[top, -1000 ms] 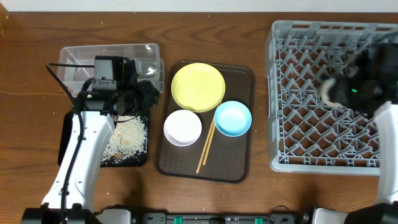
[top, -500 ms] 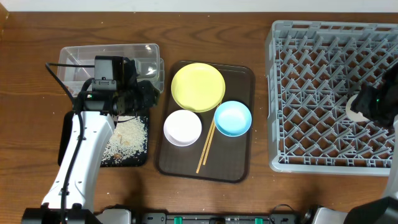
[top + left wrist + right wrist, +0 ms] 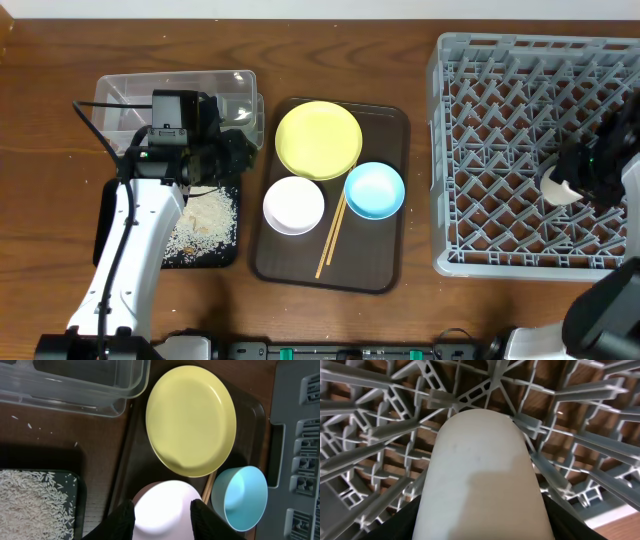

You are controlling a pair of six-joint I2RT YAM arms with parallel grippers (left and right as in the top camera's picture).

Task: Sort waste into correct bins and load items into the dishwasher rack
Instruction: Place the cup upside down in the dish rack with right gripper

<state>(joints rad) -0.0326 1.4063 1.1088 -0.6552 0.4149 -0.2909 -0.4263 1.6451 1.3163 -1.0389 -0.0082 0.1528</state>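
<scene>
My right gripper (image 3: 578, 178) is shut on the small white cup (image 3: 555, 188) and holds it low inside the grey dishwasher rack (image 3: 500, 60), at its right side. In the right wrist view the cup (image 3: 480, 475) fills the space between the fingers (image 3: 480, 527), over the rack's lattice (image 3: 370, 435). My left gripper (image 3: 232, 152) is open and empty, between the clear container (image 3: 120, 95) and the yellow plate (image 3: 318, 139). The left wrist view shows the fingers (image 3: 162, 506) apart, with the white bowl (image 3: 162, 515) below them. The snack wrapper and paper scrap are out of view.
The dark brown serving tray (image 3: 390, 260) holds the yellow plate (image 3: 192, 420), white bowl (image 3: 293, 204), light blue bowl (image 3: 374, 190) and chopsticks (image 3: 331, 238). The black tray (image 3: 205, 225) with loose rice (image 3: 35, 500) lies in front of the clear container (image 3: 75, 380).
My right gripper has carried the cup from the rack's middle toward its front right and lower. The left arm has not moved.
</scene>
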